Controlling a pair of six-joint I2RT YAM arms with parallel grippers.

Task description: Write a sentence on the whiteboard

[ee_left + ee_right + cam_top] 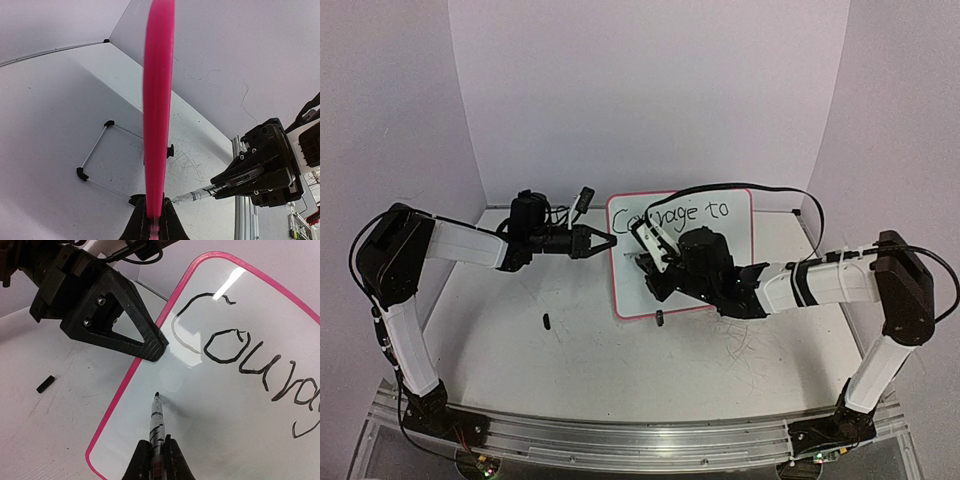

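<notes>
The whiteboard (725,265) stands tilted at mid-table, pink-framed, with "Courage to" written along its top. My left gripper (611,243) is shut on its left edge; in the left wrist view the pink frame (157,110) runs up from between the jaws of that gripper (155,202). My right gripper (157,444) is shut on a black-and-white marker (156,417). The marker's tip rests at or just off the board's surface (240,415), below the "C" in the lower left part. In the top view the right gripper (652,262) is in front of the board's left half.
A small black cap (546,321) lies on the table left of the board. A black clip foot (660,318) sits under the board's bottom edge. A thin wire stand with black ends (94,150) lies behind the board. A cable (760,190) arcs over the board's top. White walls enclose the back and sides.
</notes>
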